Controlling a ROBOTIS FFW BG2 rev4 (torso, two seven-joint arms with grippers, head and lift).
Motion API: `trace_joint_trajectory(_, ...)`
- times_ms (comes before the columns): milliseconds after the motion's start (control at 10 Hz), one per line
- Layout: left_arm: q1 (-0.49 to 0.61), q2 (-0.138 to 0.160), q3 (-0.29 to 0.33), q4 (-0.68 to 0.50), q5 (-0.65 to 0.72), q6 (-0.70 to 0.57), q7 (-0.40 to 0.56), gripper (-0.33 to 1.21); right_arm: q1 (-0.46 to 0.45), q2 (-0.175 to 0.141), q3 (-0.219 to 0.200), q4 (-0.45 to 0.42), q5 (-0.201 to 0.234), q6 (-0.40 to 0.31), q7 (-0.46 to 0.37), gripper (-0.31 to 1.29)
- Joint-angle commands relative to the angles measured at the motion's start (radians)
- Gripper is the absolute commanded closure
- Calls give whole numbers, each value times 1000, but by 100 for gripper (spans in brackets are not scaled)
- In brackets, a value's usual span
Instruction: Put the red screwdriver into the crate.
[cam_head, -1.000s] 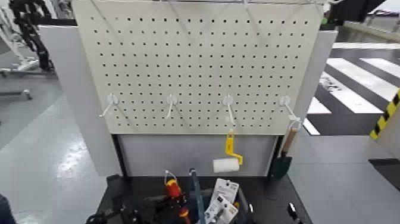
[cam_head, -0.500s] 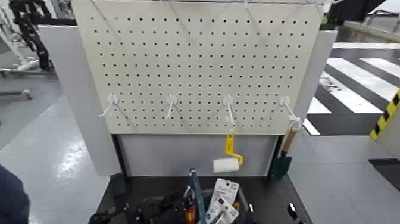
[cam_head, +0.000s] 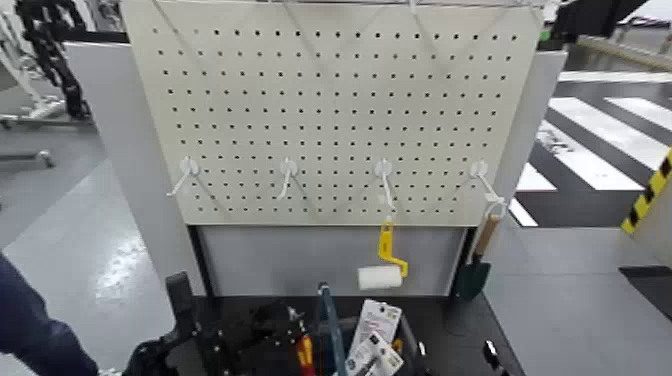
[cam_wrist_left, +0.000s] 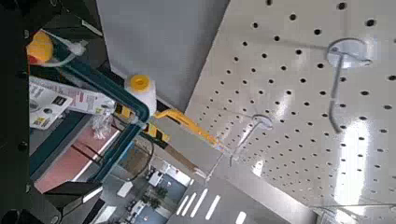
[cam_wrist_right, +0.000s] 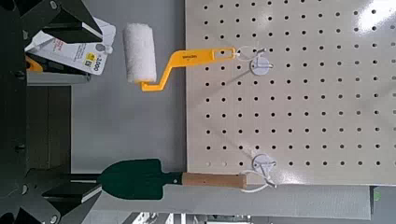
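Note:
The red screwdriver (cam_head: 303, 352) stands low inside the crate (cam_head: 345, 335), just beside the crate's upright blue handle (cam_head: 326, 316). My left gripper (cam_head: 278, 328) hovers over the crate's left side, open, a little apart from the screwdriver. In the left wrist view the screwdriver's yellow-banded top (cam_wrist_left: 39, 46) shows next to the blue handle (cam_wrist_left: 105, 82), with nothing between the fingers. My right gripper (cam_wrist_right: 65, 107) waits to the right of the crate, open and empty.
A pegboard (cam_head: 330, 100) rises behind the crate, with a yellow-handled paint roller (cam_head: 383, 268) and a green trowel (cam_head: 475, 270) hanging from hooks. White packaged items (cam_head: 375, 335) lie in the crate. A person's dark blue sleeve (cam_head: 25, 325) is at the lower left.
The left gripper lowered the screwdriver into the crate and opened off it; the screwdriver now sits deeper. A person's sleeve has come further into view at the lower left.

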Motion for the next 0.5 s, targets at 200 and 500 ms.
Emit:
trace_joint_trajectory(200,39,1,52,-97,-92,-113,113,14,1,0,-2,0,-2,-2,0,17)
trace_joint_trajectory(500,146,-35,92,-163,-216,-326,359,13,-1,-2,-5,2,-3,-5,0,17)
